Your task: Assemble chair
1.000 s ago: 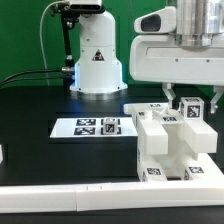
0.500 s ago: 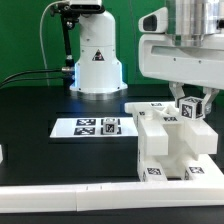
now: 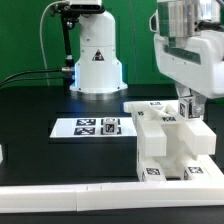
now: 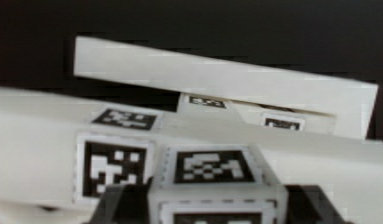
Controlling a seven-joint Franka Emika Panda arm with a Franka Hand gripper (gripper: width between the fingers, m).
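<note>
While the chair (image 3: 172, 142) parts sit clustered on the black tabletop (image 3: 60, 155) at the exterior view's right, the pincer (image 3: 189, 103) directly above clamps a small tagged block (image 4: 213, 182).

My exterior view looks from the front edge of the table, a little above it, across the black table (image 3: 40, 100) toward the robot base (image 3: 97, 60). It stands near enough that the arm is cut at the top. My wrist view looks down along the gripper (image 4: 206, 205), very close and blurred, onto the tagged white chair parts (image 3: 170, 140). Both views share these parts under the gripper (image 3: 188, 107).
</note>
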